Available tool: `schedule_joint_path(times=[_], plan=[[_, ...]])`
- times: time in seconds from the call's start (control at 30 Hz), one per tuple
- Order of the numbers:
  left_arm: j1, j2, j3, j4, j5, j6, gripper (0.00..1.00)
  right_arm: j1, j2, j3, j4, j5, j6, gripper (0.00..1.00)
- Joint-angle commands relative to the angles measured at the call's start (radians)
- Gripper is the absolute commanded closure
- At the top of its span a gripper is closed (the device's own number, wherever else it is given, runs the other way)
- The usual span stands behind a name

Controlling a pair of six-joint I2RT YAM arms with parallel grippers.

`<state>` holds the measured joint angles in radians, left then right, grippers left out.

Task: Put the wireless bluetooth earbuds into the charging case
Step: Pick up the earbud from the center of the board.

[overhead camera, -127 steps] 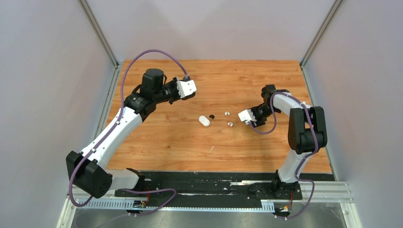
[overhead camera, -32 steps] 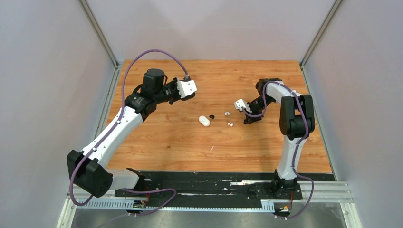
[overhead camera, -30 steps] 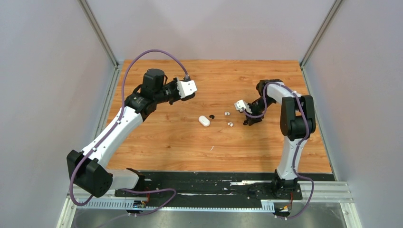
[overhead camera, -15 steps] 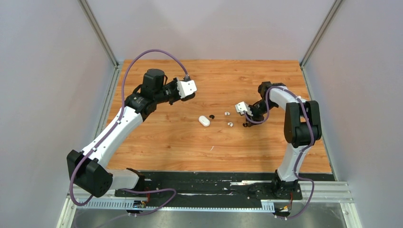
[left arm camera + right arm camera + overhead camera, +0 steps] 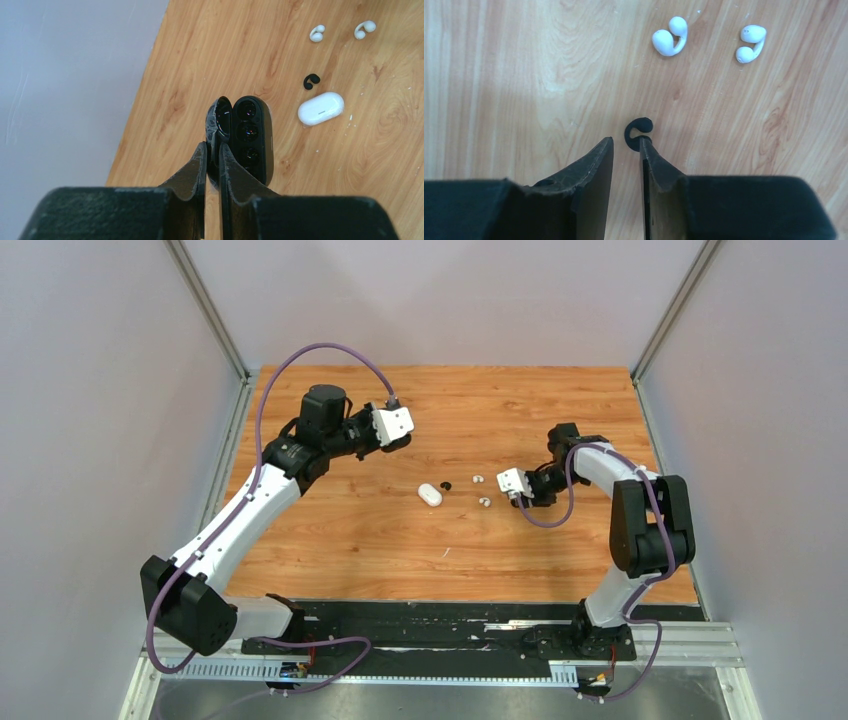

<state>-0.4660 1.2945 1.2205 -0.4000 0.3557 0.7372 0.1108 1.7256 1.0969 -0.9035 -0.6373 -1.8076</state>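
Note:
My left gripper [image 5: 212,150] is shut on the lid of an open black charging case [image 5: 252,135], held above the table's back left [image 5: 398,443]. A shut white case [image 5: 321,107] lies mid-table [image 5: 430,494] with one black earbud [image 5: 311,81] next to it [image 5: 446,484]. Two white earbuds [image 5: 669,37] [image 5: 750,42] lie further right [image 5: 478,479] [image 5: 485,502]. My right gripper [image 5: 626,142] is low over the table, jaws a narrow gap apart with nothing between them. A second black earbud [image 5: 638,132] lies at its right fingertip [image 5: 646,147].
The wooden table [image 5: 400,560] is walled by grey panels on the left, back and right. Its back edge [image 5: 135,115] shows beside the held case. The arm bases sit on a black rail [image 5: 440,625] at the near edge.
My right arm has swung its elbow out to the right and brought the gripper a little nearer beside the white earbuds. The left arm and the black case have not moved.

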Motion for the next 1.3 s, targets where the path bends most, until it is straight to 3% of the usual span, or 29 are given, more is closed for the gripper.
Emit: schedule_joint_path(times=[0.0, 1.1, 1.27], plan=[[-0.003, -0.021, 0.016, 0.041, 0.010, -0.026, 1.00, 0.006, -0.023, -0.006, 0.066, -0.036, -0.008, 0.72], [-0.003, -0.009, 0.011, 0.046, 0.001, -0.029, 1.00, 0.014, 0.103, 0.053, 0.017, 0.036, -0.042, 0.72], [-0.003, -0.008, 0.010, 0.044, 0.000, -0.027, 1.00, 0.014, 0.112, 0.063, 0.018, 0.036, -0.032, 0.77]])
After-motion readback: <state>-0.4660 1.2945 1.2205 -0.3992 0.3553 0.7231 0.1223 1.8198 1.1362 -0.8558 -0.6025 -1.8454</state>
